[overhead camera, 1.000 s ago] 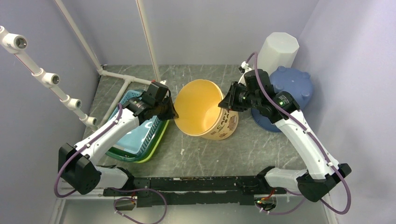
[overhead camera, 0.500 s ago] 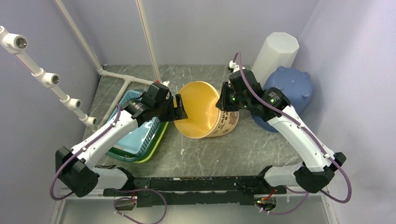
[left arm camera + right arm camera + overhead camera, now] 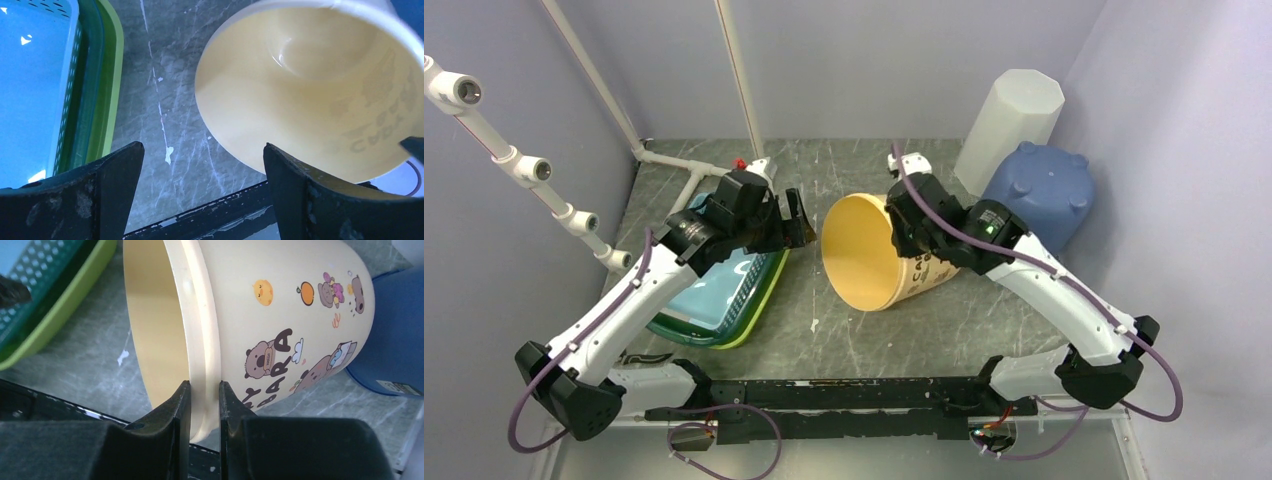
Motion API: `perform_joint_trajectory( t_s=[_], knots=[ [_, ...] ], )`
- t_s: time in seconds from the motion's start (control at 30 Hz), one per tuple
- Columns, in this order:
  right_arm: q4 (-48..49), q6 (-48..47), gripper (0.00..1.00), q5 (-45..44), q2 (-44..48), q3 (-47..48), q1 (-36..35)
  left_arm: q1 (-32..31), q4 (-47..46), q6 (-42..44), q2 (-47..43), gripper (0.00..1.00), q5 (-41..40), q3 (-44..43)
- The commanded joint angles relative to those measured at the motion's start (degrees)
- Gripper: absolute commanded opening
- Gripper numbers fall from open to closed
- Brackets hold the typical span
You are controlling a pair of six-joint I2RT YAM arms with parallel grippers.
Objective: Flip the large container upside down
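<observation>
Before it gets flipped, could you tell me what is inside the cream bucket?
Nothing: the cream bucket shows only its bare wall and bottom. A strip of lower wall is hidden behind a finger of the left pincer.

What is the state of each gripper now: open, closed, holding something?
Left gripper: open, holding nothing.
Right gripper: closed on the rim of the bucket.
</observation>
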State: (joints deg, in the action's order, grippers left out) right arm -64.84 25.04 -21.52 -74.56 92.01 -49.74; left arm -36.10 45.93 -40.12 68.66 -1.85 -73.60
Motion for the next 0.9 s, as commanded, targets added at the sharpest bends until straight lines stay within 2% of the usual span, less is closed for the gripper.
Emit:
perform_joint_trajectory(
  t_s=[0.0, 0.17, 0.4, 0.67, 0.87],
  knots=[
    [-0.7, -2.7, 0.0, -7.0, 0.4, -3.0, -4.7, -0.1, 0.1, -1.3, -2.0, 0.94, -1.1, -2.4],
    [-2.1, -1.8, 0.0, -11.1, -1.5, -5.5, -10.6, -0.1, -2.7, -4.7, -2.7, 0.94, 0.2, -1.4],
    [2.1, -1.1, 0.0, -9.0, -2.0, -10.8, -16.7, 0.0, -10.6, -11.8, -4.2, 0.94, 2.5, 3.4],
    [4.2, 1.0, 0.0, -9.9, -2.8, -14.0, -19.2, 0.0, -27.6, -26.2, -4.1, 0.94, 11.5, 13.9],
    [7.1, 0.9, 0.0, -8.7, -2.3, -15.9, -20.6, 0.0, -30.9, -27.9, -1.0, 0.94, 14.0, 14.3]
  ],
)
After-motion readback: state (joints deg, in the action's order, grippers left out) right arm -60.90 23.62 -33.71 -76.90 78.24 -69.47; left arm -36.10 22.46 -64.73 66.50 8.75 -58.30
